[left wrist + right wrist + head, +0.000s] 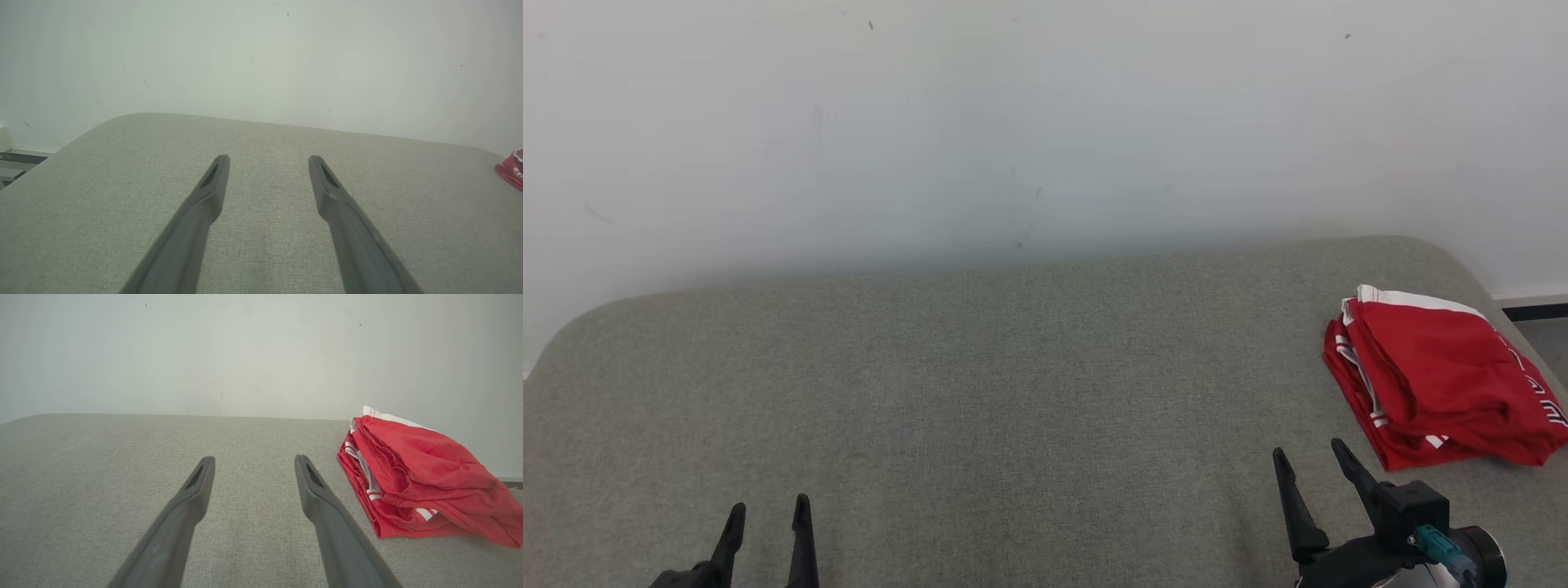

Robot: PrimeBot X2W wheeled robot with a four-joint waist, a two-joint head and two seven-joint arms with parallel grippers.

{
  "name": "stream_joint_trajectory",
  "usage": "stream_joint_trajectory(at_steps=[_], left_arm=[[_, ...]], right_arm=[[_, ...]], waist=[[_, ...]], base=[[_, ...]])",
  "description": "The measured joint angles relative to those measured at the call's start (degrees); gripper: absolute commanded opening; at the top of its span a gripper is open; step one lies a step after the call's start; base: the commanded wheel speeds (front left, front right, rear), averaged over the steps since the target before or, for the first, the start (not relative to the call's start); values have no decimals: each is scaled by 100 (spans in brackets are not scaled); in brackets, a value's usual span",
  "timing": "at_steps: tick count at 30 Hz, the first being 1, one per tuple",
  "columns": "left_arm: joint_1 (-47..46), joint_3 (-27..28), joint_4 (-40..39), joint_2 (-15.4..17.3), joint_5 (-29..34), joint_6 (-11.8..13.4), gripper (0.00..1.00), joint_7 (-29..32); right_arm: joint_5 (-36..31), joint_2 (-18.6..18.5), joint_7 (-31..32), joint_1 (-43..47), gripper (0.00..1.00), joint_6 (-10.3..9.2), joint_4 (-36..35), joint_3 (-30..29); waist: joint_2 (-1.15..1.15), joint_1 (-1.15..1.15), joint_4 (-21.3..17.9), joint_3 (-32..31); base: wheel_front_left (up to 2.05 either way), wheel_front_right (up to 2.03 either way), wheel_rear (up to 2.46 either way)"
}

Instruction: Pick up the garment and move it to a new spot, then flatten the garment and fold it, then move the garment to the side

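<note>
Two released, empty: left pincer (770, 502), right pincer (1307, 447); folded red garment (1437, 376) clipped by frame edge, lettering illegible.

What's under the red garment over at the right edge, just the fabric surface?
The red garment lies in a folded pile directly on the grey-green upholstered surface. Nothing pokes out along its visible edges. Anything beneath or between its layers is covered.

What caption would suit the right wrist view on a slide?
Open right gripper poised over the grey upholstered surface, a loosely folded red garment lying apart on its right.
</note>
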Motion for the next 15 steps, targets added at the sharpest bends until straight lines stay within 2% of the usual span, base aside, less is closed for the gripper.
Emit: stream_joint_trajectory(at_steps=[15], left_arm=[[-3, 27, 9, 1, 20, -3, 100, 0]], right_arm=[[2, 68, -14, 0, 100, 0, -3, -18]], waist=[[0, 0, -8, 37]], base=[[0, 0, 0]])
